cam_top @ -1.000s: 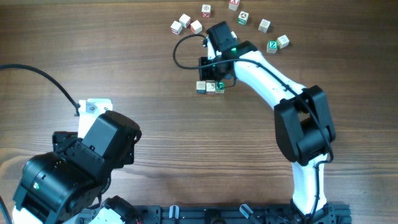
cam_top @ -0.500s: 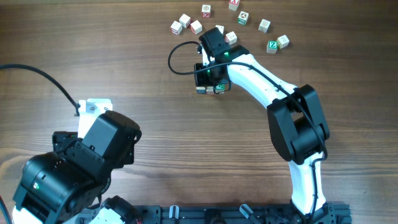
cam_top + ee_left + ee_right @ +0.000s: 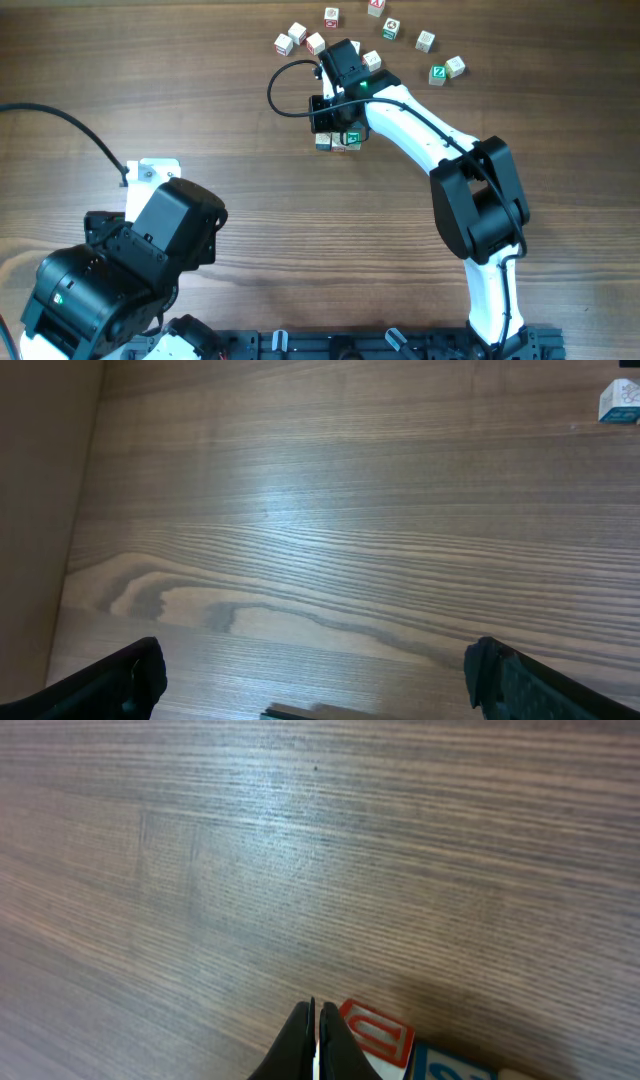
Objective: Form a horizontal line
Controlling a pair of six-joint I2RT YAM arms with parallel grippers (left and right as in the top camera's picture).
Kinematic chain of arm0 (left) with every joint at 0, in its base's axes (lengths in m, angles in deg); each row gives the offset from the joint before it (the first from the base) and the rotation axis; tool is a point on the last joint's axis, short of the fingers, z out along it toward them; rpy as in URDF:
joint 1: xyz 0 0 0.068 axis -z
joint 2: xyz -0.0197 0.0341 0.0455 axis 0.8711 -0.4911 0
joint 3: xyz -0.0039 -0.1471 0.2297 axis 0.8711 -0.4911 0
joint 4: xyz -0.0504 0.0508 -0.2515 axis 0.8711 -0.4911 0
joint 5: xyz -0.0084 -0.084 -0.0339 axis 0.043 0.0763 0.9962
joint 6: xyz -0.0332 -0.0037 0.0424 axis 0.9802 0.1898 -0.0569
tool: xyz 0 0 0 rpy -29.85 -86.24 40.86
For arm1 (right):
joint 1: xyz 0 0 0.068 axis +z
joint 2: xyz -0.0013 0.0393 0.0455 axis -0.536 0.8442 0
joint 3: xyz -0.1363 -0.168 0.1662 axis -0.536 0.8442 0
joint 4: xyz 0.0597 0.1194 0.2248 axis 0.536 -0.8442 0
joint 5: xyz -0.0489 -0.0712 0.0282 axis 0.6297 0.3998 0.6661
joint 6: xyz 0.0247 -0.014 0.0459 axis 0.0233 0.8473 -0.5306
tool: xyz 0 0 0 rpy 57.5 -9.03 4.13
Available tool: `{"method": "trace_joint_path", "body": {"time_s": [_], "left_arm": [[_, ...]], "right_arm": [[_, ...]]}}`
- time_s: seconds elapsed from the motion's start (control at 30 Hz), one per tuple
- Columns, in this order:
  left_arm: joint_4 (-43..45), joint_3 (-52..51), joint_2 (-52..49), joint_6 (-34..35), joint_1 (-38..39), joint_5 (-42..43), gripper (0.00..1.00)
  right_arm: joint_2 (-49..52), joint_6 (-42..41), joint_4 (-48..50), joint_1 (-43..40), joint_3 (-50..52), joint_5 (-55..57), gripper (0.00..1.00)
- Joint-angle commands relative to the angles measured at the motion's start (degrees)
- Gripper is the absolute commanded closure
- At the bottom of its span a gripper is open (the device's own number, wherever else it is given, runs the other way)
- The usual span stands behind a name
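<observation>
The horizontal line (image 3: 338,142) is a short row of three small cubes on the wood table, partly under my right arm. Its green-faced cube (image 3: 352,138) is at the right end. In the right wrist view the red-printed cube (image 3: 378,1032) lies just right of my fingertips, with the blue-printed cube (image 3: 450,1065) beside it at the bottom edge. My right gripper (image 3: 316,1040) is shut and empty, its tip close beside the red cube; in the overhead view it (image 3: 326,122) hangs over the row's left end. My left gripper (image 3: 320,685) is open and empty over bare wood.
Several loose letter cubes lie scattered at the back, such as a red-printed one (image 3: 331,17), a green-faced one (image 3: 438,73) and a pale one (image 3: 283,44). A black cable (image 3: 285,85) loops left of the right wrist. A white cube (image 3: 620,402) shows in the left wrist view.
My right gripper has moved a little to the left, over the row's left end. The left arm has not moved.
</observation>
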Motion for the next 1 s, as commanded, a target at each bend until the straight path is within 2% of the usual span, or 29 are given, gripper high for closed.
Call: {"method": "trace_joint_path", "body": {"time_s": [0.0, 0.57, 0.97], "left_arm": [[0.0, 0.1, 0.2, 1.2, -0.2, -0.3, 0.00], [0.0, 0.1, 0.2, 1.2, -0.2, -0.3, 0.00], [0.0, 0.1, 0.2, 1.2, -0.2, -0.3, 0.00]], "right_arm": [[0.0, 0.5, 0.8, 0.2, -1.0, 2.1, 0.95], [1.5, -0.3, -3.0, 0.2, -0.9, 2.8, 0.95], [1.5, -0.5, 0.8, 0.2, -0.9, 6.4, 0.95]]}}
